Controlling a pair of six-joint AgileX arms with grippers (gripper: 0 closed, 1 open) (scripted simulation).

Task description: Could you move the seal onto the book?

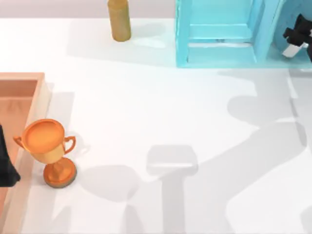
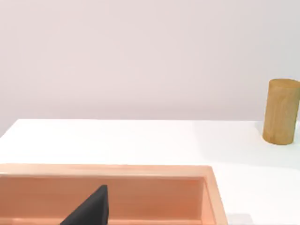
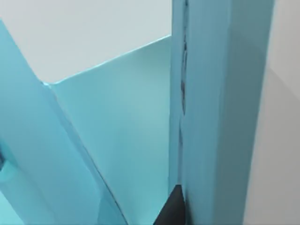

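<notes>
You had the right gripper beside the cyan shelf unit and the left gripper parked over the tray; jaw states and the position of the seal could not be told, so you needed to locate it first.

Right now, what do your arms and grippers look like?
My right arm, by the light cyan shelf unit at the top view's far right, is black with a white band. My left arm, over the wooden tray, is a dark black shape with a pointed black tip.

White table: trophy, cylinder, shelf, tray.
</notes>
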